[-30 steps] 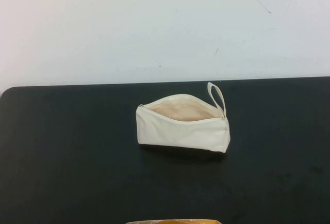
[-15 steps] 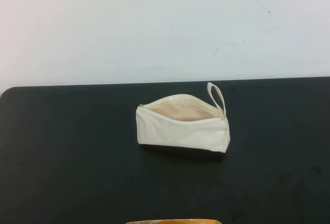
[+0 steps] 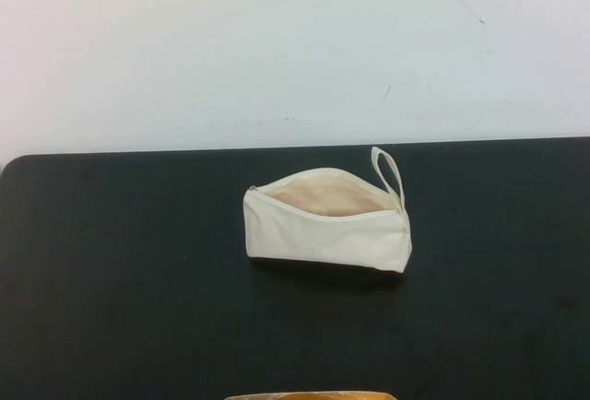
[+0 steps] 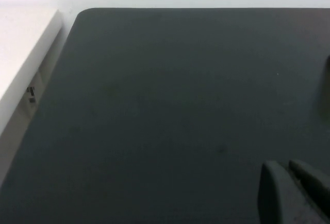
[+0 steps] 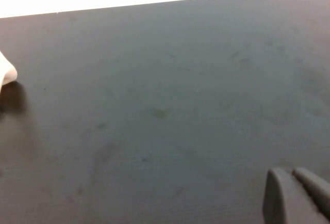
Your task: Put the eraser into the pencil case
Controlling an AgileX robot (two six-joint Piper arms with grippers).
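Observation:
The pencil case (image 3: 324, 225) is a cream-white pouch lying in the middle of the black table (image 3: 120, 271). Its zip is open and shows the beige lining, and the loop strap (image 3: 387, 171) is at its right end. The eraser is not in view in any frame. My left gripper (image 4: 286, 168) is shut and empty over bare table, away from the pouch. My right gripper (image 5: 289, 175) is shut and empty over bare table. A pale corner of the pouch (image 5: 6, 72) shows at the edge of the right wrist view. Neither arm shows in the high view.
A white wall (image 3: 277, 41) stands behind the table's far edge. A yellow-orange edge (image 3: 309, 396) shows at the bottom of the high view. A white ledge (image 4: 20, 53) runs beside the table in the left wrist view.

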